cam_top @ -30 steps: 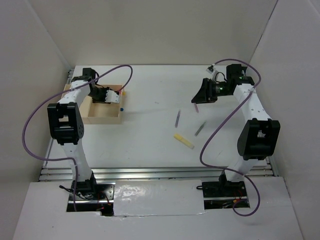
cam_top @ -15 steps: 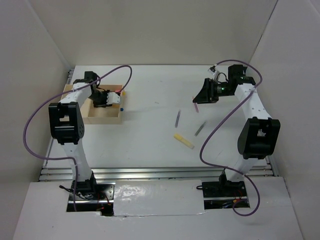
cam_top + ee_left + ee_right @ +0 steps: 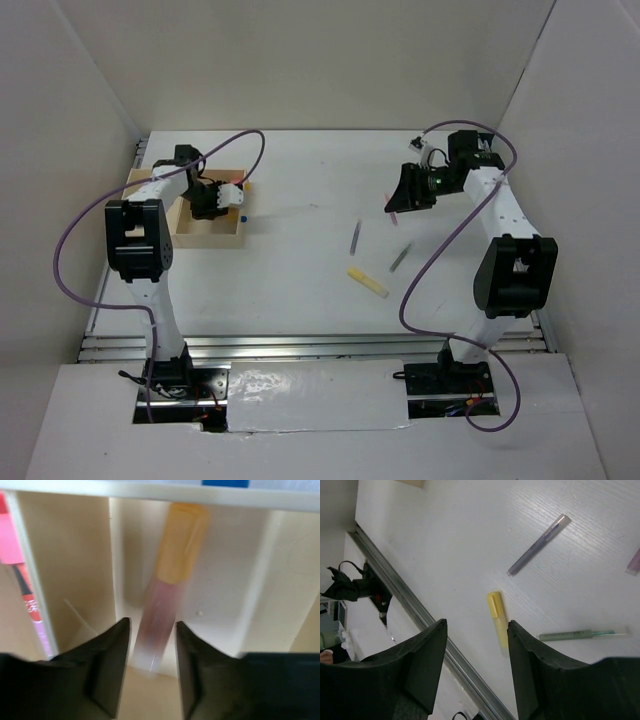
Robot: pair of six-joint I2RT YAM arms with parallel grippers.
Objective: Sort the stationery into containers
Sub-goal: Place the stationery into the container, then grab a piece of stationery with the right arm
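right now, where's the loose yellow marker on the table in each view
Top external: yellow marker lies right of centre on the table.
Right wrist: lower centre, on the table.
Left wrist: not in it; the yellow-capped marker there lies in the tray.
Shared landmark: the purple-grey pen, upper right in the right wrist view.

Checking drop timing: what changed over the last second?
The left arm's elbow swung slightly right. Its tool stayed over the tray, where a yellow-capped marker shows blurred between the open jaws, seemingly just let go. The right tool is open and barely moved. The grey pen, greenish pen and yellow marker stayed put.
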